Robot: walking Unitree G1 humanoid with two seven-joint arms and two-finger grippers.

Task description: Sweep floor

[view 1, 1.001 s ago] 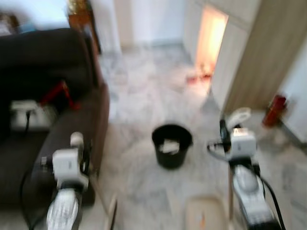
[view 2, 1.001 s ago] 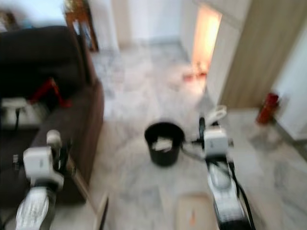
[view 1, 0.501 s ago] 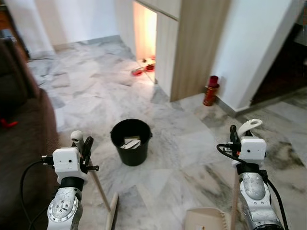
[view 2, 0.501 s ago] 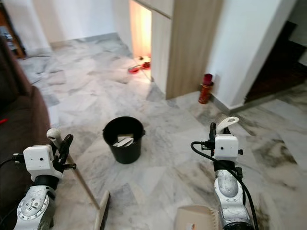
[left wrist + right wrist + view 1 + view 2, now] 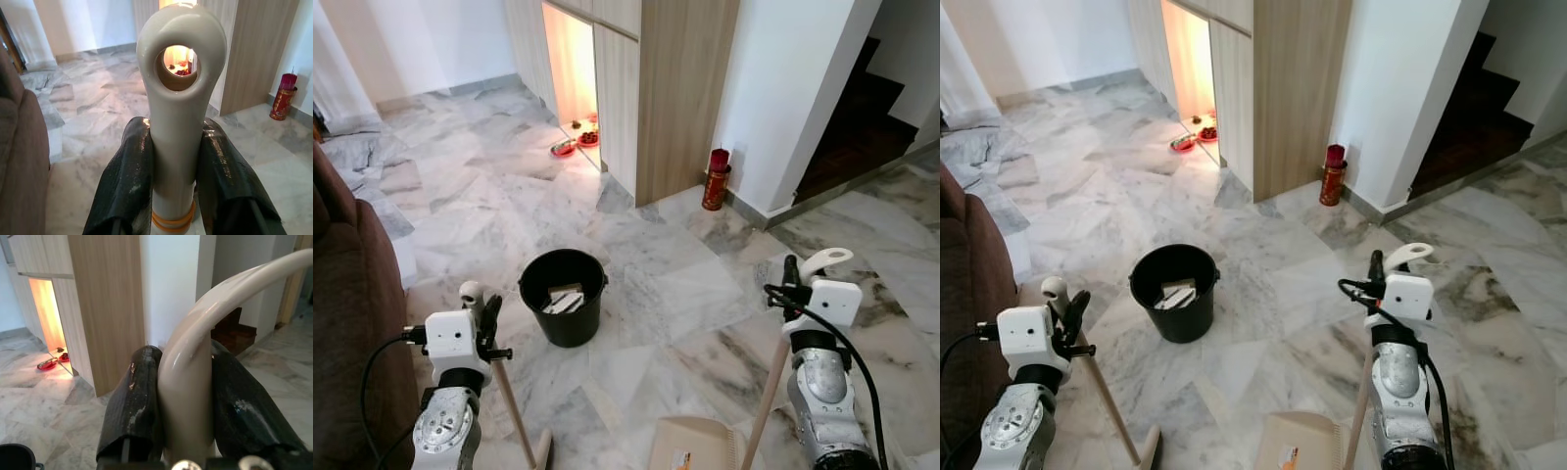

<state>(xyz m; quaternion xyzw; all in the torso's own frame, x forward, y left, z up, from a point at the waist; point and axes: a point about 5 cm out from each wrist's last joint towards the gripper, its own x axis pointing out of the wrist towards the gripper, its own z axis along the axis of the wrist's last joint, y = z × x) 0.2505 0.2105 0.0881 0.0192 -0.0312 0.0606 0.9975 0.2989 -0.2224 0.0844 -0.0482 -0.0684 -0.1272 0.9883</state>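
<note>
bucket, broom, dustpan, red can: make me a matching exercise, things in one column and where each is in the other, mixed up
Things:
1. bucket
2. broom
3. dustpan
4. red can

Places:
a. held in the right tool
b. on the floor against the white wall's foot
c. held in the left tool
d. on the marble floor ahead, between the two arms

Pairs: 1-d, 2-c, 3-a, 4-b
</note>
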